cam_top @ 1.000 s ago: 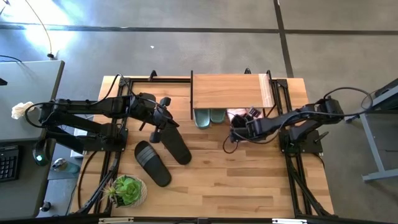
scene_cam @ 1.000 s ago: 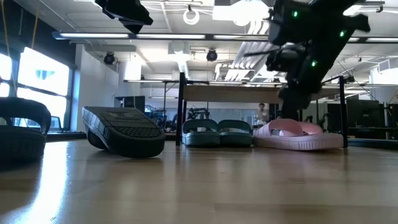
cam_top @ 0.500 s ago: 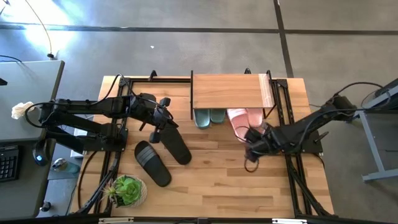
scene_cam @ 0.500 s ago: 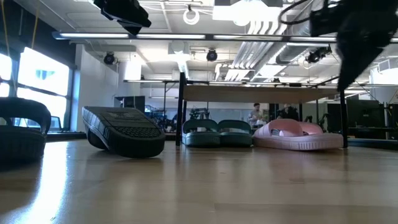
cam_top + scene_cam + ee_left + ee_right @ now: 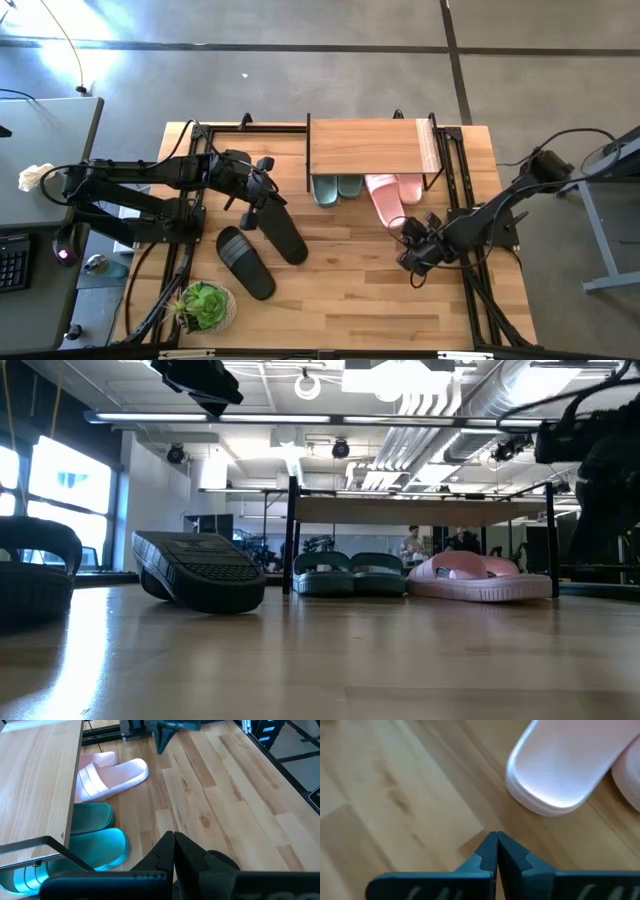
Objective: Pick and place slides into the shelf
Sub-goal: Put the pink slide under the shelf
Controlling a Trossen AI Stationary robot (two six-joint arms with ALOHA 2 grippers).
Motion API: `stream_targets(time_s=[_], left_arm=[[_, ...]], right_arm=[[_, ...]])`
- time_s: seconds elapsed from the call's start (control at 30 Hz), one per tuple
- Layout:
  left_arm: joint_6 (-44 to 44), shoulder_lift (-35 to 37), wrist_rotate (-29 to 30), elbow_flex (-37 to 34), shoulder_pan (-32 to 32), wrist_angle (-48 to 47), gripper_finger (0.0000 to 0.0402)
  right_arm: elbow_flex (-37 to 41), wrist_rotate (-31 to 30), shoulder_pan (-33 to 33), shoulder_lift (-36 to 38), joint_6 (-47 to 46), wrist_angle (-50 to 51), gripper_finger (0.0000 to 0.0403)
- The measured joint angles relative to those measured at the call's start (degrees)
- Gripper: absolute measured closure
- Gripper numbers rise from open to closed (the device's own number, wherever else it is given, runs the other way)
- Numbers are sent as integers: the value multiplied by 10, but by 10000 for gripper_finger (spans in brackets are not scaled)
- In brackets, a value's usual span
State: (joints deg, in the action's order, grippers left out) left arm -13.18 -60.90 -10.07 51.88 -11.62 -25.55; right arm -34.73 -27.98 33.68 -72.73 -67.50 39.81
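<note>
With its fingers pressed together on nothing, the right end effector [image 5: 412,256] hangs over bare wood near the right side of the tabletop [image 5: 340,300], just beyond the heel of the nearer pink slide [image 5: 386,203]. That slide lies angled, toe under the shelf [image 5: 365,147] and heel sticking out onto the open planks; its pale pink partner [image 5: 409,186] sits beside it at the shelf's right end. The sage-green pair [image 5: 336,186] rests side by side beneath the left half of the plank, toes inward.

Across the tabletop, the left end effector [image 5: 256,196] is closed too, and hangs empty well above one black slide [image 5: 282,233], which lies tilted against the wood. The second black slide [image 5: 245,262] lies flat nearby, sole down, well apart from the shelf. A small potted plant [image 5: 205,306] stands at the near left corner. From table height, the green and pink slides line up beneath the plank between its thin black legs.
</note>
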Motion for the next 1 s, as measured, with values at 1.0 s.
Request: stream_targets(time_s=[1.0], left_arm=[[3, 0, 0, 0, 0, -14, 401]], right_arm=[[36, 54, -169, -16, 255, -166, 403]])
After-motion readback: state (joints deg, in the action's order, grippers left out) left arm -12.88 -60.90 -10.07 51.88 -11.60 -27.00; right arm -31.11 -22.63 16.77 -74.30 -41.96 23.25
